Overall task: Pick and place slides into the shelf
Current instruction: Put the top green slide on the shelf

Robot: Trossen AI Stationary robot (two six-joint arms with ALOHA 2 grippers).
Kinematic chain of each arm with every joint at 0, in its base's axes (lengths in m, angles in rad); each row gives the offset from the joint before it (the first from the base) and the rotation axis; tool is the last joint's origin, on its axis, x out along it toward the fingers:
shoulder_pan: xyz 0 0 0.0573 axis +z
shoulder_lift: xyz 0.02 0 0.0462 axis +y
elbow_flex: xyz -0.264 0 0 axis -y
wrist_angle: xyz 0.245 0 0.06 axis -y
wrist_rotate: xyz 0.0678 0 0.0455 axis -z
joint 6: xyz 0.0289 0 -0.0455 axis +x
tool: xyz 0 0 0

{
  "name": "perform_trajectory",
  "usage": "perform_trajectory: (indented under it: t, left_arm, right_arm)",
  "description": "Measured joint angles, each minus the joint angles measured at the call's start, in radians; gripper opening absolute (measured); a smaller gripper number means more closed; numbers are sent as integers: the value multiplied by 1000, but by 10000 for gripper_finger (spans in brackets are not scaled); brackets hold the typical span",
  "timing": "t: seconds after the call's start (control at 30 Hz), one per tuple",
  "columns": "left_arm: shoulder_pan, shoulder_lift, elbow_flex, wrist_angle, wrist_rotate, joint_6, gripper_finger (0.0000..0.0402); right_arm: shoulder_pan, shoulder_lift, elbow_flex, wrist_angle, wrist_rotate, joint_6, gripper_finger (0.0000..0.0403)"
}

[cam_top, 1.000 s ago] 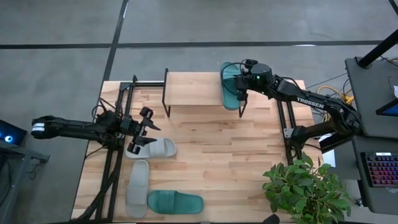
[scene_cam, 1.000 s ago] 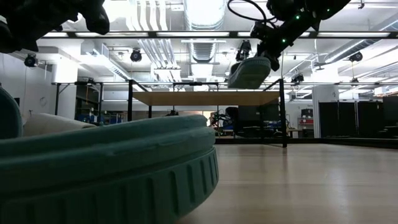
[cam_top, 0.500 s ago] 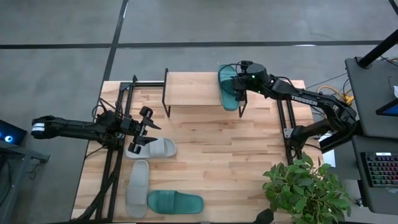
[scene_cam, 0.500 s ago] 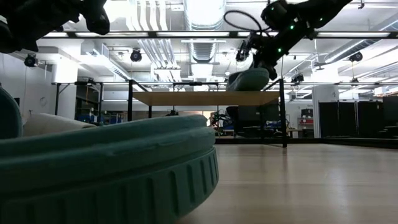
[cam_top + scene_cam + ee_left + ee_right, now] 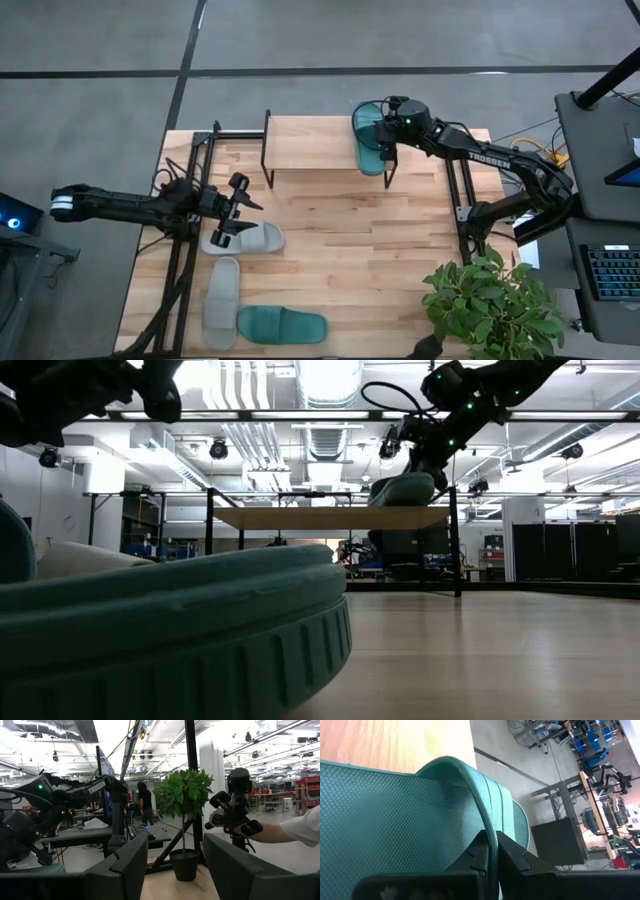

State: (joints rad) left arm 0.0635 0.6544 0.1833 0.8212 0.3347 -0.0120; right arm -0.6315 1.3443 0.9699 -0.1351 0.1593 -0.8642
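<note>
Right pincer: we see it clamped tight on the strap of a teal slide, with the strap edge pinched between its two dark fingers.
Teal slide: held over the right end of the shelf, its sole at or just above the plank top; we cannot tell whether it touches.
Writing: we read "TROSSEN" in white letters on the right arm, and again on that arm in the left wrist view.
Left pincer: its fingers stand partly apart and we see nothing between them; it hovers high above a grey slide on the bench.
Other slides: a second grey slide lies nearer the front edge than the left pincer, with the second teal slide just beside it.
On the bench: a potted plant, and beyond the bench a person's hand gripping a black handle.
</note>
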Motion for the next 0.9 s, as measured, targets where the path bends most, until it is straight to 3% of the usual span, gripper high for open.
perform_trajectory:
  t: [0.9]
  left_arm:
    - [1,-2,0,8,-3,3,178]
  right_arm:
    - [0,-8,1,-65,52,72,28]
